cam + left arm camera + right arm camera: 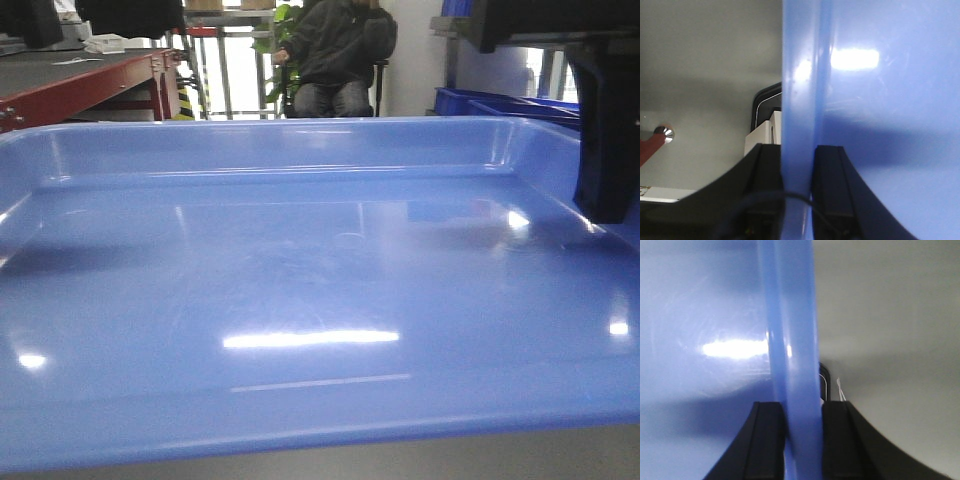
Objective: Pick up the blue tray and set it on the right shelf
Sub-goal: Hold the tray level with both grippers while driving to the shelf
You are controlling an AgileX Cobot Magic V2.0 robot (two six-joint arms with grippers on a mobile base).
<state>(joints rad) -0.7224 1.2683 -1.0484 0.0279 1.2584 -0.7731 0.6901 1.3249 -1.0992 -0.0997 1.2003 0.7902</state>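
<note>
The blue tray (300,270) fills most of the front view, held level and close to the camera. My right gripper (608,190) reaches down onto its right rim as a dark shape; the left one is out of that view. In the left wrist view my left gripper (797,165) is shut on the tray's left rim (800,100), one black finger on each side. The right wrist view shows my right gripper (802,420) clamped on the right rim (790,330) in the same way. The right shelf is partly in view.
A red-framed workbench (90,85) stands at the back left. A seated person in dark clothes (335,55) is behind the tray, with a green plant beside. Dark blue bins (500,102) sit at the back right. Grey floor (700,75) lies below the tray.
</note>
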